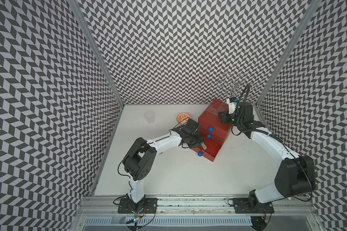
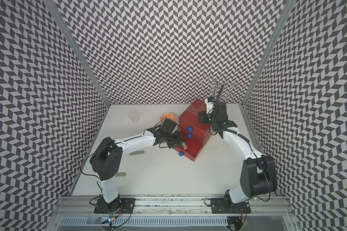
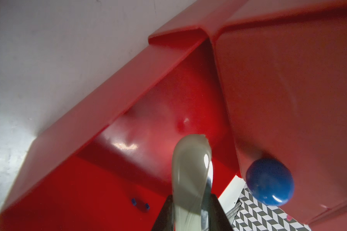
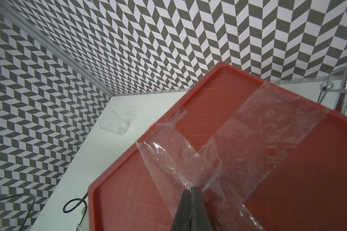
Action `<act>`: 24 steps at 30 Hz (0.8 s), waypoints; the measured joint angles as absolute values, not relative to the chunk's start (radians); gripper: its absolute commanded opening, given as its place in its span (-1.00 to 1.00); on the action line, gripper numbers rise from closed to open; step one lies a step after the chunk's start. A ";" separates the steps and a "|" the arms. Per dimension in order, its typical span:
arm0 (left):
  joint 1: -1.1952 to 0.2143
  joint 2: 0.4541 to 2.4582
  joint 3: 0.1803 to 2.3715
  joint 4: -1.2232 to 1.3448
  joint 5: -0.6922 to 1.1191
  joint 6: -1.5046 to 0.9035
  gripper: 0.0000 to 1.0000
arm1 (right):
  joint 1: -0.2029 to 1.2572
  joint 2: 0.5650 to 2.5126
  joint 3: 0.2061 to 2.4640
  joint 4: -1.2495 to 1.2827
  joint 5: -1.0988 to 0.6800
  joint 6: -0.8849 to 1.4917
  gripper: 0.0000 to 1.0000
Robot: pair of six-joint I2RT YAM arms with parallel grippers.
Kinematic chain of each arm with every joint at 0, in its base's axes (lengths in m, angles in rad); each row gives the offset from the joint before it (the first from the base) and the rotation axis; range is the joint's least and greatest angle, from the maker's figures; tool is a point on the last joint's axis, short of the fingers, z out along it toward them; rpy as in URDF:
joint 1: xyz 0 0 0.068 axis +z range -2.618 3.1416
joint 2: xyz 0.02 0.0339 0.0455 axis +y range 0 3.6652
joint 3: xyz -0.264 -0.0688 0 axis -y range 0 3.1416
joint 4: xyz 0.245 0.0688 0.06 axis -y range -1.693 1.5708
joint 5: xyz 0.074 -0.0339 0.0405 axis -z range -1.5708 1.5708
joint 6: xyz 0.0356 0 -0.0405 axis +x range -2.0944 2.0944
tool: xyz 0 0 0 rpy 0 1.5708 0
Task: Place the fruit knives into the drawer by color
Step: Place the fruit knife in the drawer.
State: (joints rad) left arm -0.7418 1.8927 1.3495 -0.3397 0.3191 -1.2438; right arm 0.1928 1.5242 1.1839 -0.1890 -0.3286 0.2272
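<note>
**Knife poised over the open bottom drawer**

On the white table (image 1: 168,176) stood the red chest (image 1: 214,122), its bottom drawer (image 1: 213,153) pulled out and the two drawers above it shut. The right gripper (image 4: 191,200), jaws closed on nothing, rested on the taped top of the chest, seemingly to steady it. The left gripper (image 1: 199,143) was narrowed around one grey-green knife (image 3: 190,172), which hung over the open drawer's floor, not yet let go. The step in hand looked like the drop. Next, the jaws would need to part with the knife clear of the drawer's wall. A spare knife (image 2: 136,153) and a further knife (image 2: 121,174) lay on the table, well apart from the chest. No brand, label or writing could be read anywhere.
</note>
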 measured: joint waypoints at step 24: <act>-0.756 1.953 1.362 -0.311 0.309 -1.254 -0.48 | 0.193 1.524 1.184 -0.189 -0.328 0.227 -0.97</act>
State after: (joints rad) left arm -0.7563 1.9526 1.3617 -0.3107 0.3092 -1.2541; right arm 0.1928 1.5242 1.1835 -0.1890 -0.3283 0.2268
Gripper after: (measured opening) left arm 0.268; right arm 0.047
